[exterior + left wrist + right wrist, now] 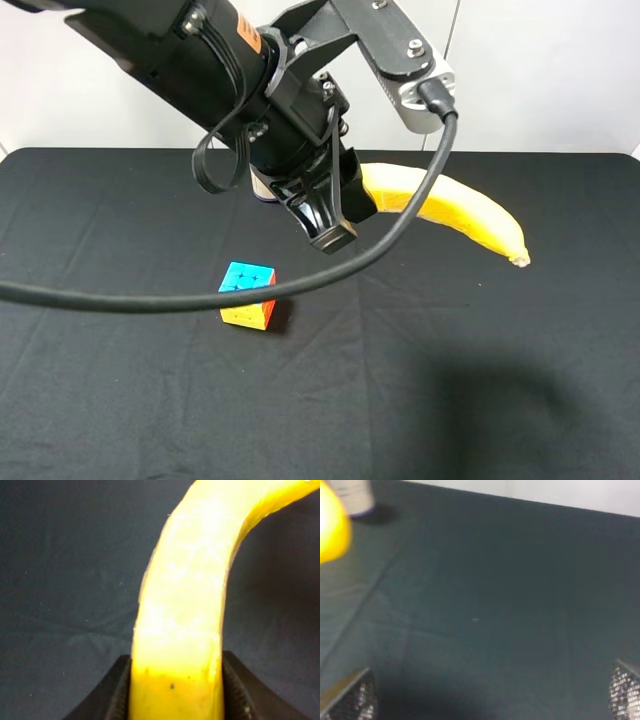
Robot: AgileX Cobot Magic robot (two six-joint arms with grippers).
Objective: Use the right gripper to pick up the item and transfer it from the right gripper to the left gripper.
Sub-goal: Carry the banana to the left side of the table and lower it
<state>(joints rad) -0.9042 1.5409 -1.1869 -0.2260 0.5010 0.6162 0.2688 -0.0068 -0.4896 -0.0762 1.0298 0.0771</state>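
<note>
Black cloth worktop (100,400) below: left pincer (175,700) clamps the curved yellow banana (460,212) by one end, length pointing frame-right; right pincer (487,695) gapes empty.

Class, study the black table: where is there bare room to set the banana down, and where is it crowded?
Bare: the wide stretch of table right of the cube and in front of the banana; also the front-left corner, nearer than the cable. Crowded: the middle back, where the left hand holds the banana near the cube.
</note>
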